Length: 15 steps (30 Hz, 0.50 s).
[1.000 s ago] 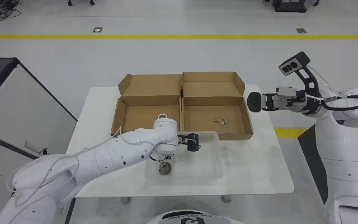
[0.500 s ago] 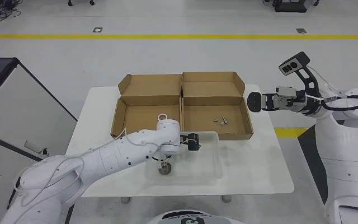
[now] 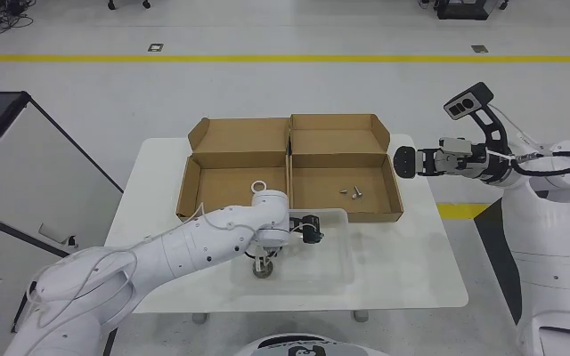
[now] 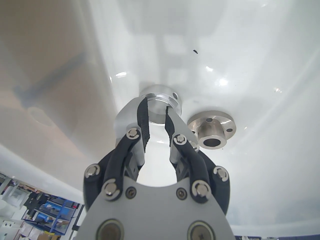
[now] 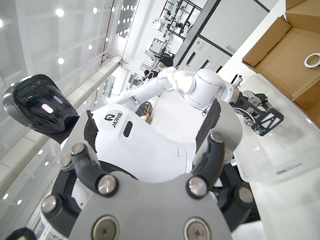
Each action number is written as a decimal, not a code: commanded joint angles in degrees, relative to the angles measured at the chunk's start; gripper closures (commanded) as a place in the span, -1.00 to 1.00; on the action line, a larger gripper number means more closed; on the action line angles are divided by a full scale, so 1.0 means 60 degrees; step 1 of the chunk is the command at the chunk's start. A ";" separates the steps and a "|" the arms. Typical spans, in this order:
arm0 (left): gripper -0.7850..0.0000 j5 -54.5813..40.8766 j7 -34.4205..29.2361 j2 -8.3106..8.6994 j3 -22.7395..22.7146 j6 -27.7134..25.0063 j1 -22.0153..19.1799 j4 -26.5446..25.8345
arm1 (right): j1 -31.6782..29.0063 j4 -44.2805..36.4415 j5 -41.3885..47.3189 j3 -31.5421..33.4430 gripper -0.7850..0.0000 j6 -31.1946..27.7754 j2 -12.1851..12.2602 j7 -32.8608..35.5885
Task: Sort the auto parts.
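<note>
Left gripper's (image 4: 155,108) narrowly parted fingers (image 4: 143,118) straddle the collar (image 4: 161,93) unclamped; an off-centre pinch could flick it into the flange (image 4: 212,128).

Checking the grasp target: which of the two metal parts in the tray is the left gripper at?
The plain silver shaft collar, right at the left gripper; the flanged hub with bolt holes sits beside it.

I see an evenly bright scene, lit from overhead by rows of round white ceiling lamps (image 5: 59,12). Their glare dots the glossy floor of the translucent white plastic tray (image 4: 250,51), and the flanged silver metal hub (image 4: 212,131) gleams. Both wrist views bend straight lines near their edges.
</note>
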 commanded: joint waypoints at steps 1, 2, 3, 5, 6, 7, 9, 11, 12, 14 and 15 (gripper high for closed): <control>0.26 -0.0144 0.0011 0.0011 0.0000 -0.0011 -0.0036 -0.0095 | 0.0000 0.0000 0.0000 0.0000 -1.00 0.0000 0.0000 0.0000; 0.24 -0.0228 0.0024 0.0018 0.0000 -0.0024 -0.0061 -0.0140 | 0.0000 0.0000 0.0000 0.0000 -1.00 0.0000 0.0000 0.0000; 0.20 -0.0319 0.0048 0.0026 0.0000 -0.0048 -0.0070 -0.0167 | 0.0000 0.0000 0.0000 0.0000 -1.00 0.0000 0.0000 0.0000; 0.15 -0.0388 0.0051 0.0045 0.0000 -0.0050 -0.0098 -0.0177 | 0.0000 0.0000 0.0000 0.0000 -1.00 0.0000 0.0000 0.0000; 0.15 -0.0406 0.0051 0.0050 0.0000 -0.0050 -0.0109 -0.0185 | 0.0000 0.0000 0.0000 0.0000 -1.00 0.0000 0.0000 0.0000; 0.13 -0.0414 0.0056 0.0055 0.0000 -0.0056 -0.0119 -0.0177 | 0.0000 0.0000 0.0000 0.0000 -1.00 0.0000 0.0000 0.0000; 0.13 -0.0420 0.0072 0.0059 0.0000 -0.0071 -0.0138 -0.0126 | 0.0000 0.0000 0.0000 0.0000 -1.00 0.0000 0.0000 0.0000; 0.13 -0.0408 0.0062 0.0055 0.0000 -0.0062 -0.0160 -0.0067 | 0.0000 0.0000 0.0000 0.0000 -1.00 0.0000 0.0000 0.0000; 0.14 -0.0425 0.0062 0.0049 0.0000 -0.0061 -0.0171 -0.0024 | 0.0000 0.0000 0.0000 0.0000 -1.00 0.0000 0.0000 0.0000; 0.17 -0.0515 0.0039 0.0027 0.0000 -0.0038 -0.0215 0.0093 | 0.0000 0.0000 0.0000 0.0000 -1.00 0.0000 0.0000 0.0000; 0.20 -0.0528 0.0056 0.0010 0.0000 -0.0055 -0.0237 0.0143 | 0.0000 0.0000 0.0000 0.0000 -1.00 0.0000 0.0000 0.0000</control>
